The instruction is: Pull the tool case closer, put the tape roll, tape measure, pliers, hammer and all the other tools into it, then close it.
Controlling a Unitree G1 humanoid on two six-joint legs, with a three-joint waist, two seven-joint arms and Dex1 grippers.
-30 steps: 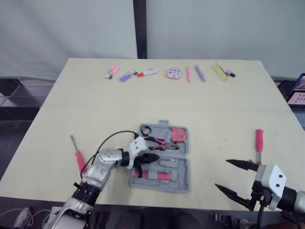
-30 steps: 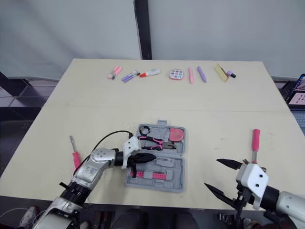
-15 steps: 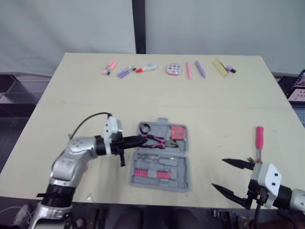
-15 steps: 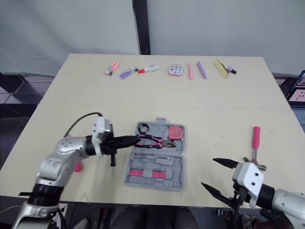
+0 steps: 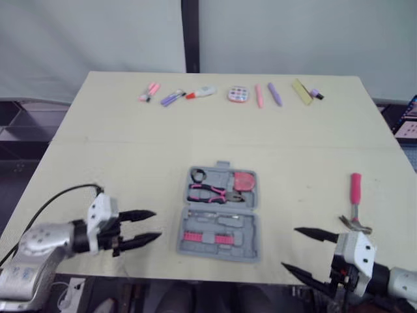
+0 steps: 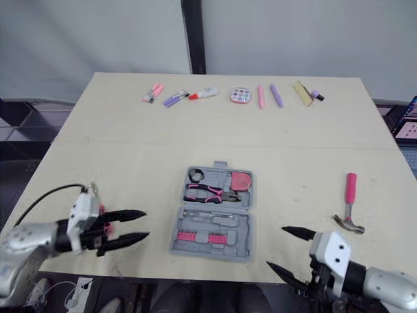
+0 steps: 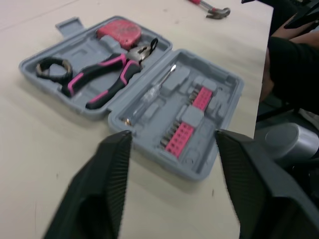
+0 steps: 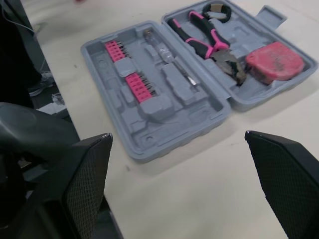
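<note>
Tool case point(image 5: 220, 214) lies open and flat mid-table point(image 5: 130, 150), lid not shut. The far half holds the tape roll point(image 5: 198, 175) in the 10 o'clock corner, the pliers point(image 5: 210, 193) across the middle and the tape measure point(image 5: 244, 181) in the 2 o'clock corner. The near half holds a slim screwdriver point(image 7: 158, 83) and pink bits point(image 7: 175, 137).

Hammer point(image 5: 354, 199) is out on the table at 3 o'clock from the case, well apart from it, with its head toward the near edge.

Left gripper point(image 5: 156, 223) is at 9 o'clock from the case, fingers spread wide and empty, tips pointing at the case without touching it. Right gripper point(image 5: 288, 246) is at 4 o'clock off the near corner, also spread wide and empty.

A row of small items point(image 5: 228, 95) lies at 12 o'clock along the far edge.
</note>
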